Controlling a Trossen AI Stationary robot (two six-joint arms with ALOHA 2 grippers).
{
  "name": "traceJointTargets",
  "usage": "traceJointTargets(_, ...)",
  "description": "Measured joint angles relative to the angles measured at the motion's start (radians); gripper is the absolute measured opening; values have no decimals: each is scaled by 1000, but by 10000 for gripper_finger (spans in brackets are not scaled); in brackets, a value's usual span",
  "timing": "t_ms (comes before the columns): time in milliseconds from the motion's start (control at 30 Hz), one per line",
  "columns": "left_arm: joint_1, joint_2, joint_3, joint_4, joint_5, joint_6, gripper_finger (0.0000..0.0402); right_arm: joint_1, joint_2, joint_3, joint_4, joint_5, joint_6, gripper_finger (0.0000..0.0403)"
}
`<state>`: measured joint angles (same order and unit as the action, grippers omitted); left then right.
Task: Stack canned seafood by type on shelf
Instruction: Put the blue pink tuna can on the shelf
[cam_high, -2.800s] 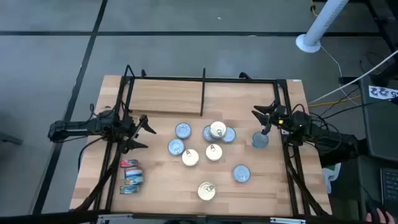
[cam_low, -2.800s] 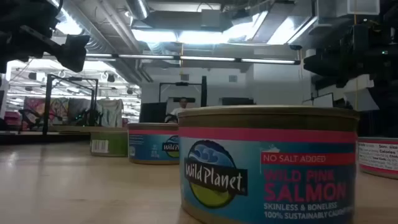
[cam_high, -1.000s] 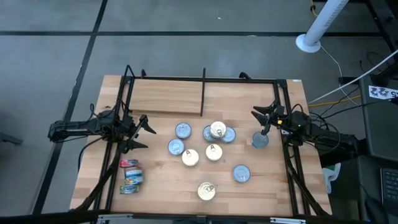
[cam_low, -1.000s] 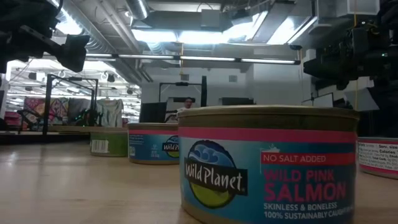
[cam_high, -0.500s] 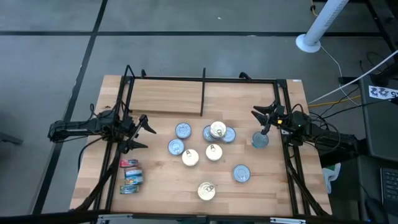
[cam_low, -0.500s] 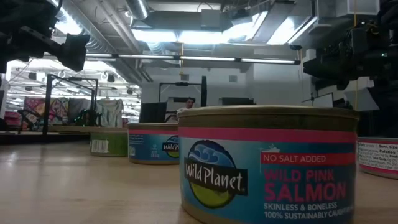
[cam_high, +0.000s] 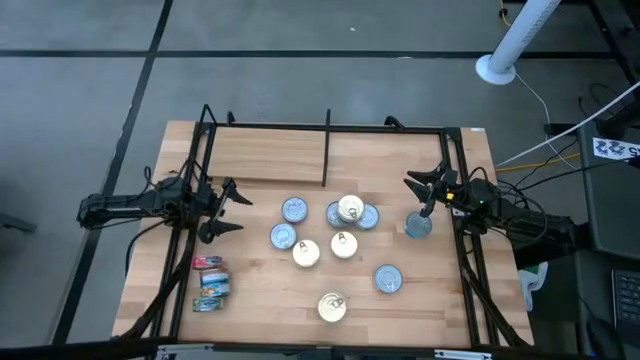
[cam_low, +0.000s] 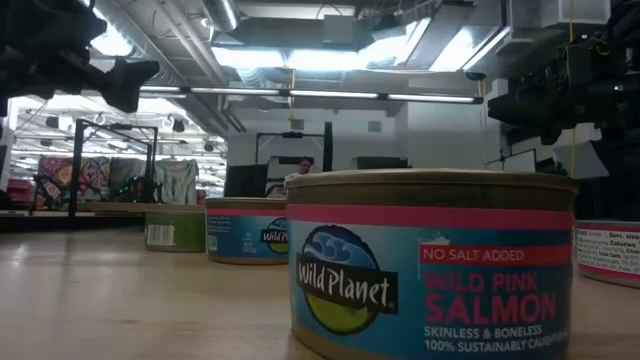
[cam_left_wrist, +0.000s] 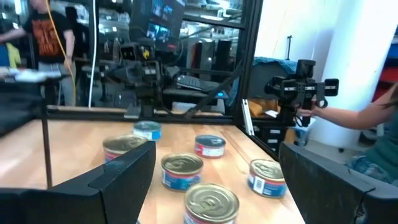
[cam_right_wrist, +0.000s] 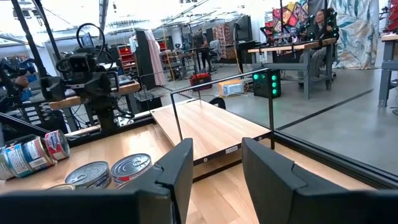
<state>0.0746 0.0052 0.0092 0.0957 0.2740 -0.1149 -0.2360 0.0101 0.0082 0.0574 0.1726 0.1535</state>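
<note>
The canned seafood stands scattered on the wooden table top; the shelf, a small raised board in a thin black frame at the far left, is empty. Silver-blue-topped tins (cam_high: 294, 209) and gold-topped tins (cam_high: 343, 243) cluster mid-table. One gold tin (cam_high: 350, 208) sits on top of blue ones. Three red-and-blue labelled tins (cam_high: 211, 283) lie on their sides at the near left. My left gripper (cam_high: 230, 209) hovers open at the left frame rail, pointing level at the cluster. At the right rail my right gripper (cam_high: 416, 196) hovers open, just beyond a silver-blue tin (cam_high: 416, 228), with nothing between its fingers (cam_right_wrist: 180, 168).
A short black bar (cam_high: 327, 150) forms the right edge of the raised shelf's frame, with bare wood on both sides of it. Frame rails (cam_high: 195, 170) run along the left, right and far edges. In the low view a salmon tin (cam_low: 430, 265) stands close to the near edge.
My left gripper has rolled a little about its own axis while staying in place, still open. The tins and my right gripper have kept still.
</note>
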Motion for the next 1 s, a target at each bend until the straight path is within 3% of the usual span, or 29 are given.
traceJointTargets(133,-1,0,0,51,0,23,336,0,0,0,0,0,0,138)
traceJointTargets(333,-1,0,0,49,-37,-57,336,0,1,21,-24,1,-1,138)
traceJointTargets(533,-1,3,0,135,-313,-156,336,0,2,122,-114,1,-31,138)
traceJointTargets(633,-1,24,0,176,-390,-164,336,0,20,163,-174,-11,-32,138)
traceJointTargets(1000,-1,277,0,441,-442,-167,336,0,281,294,-181,-61,-84,138)
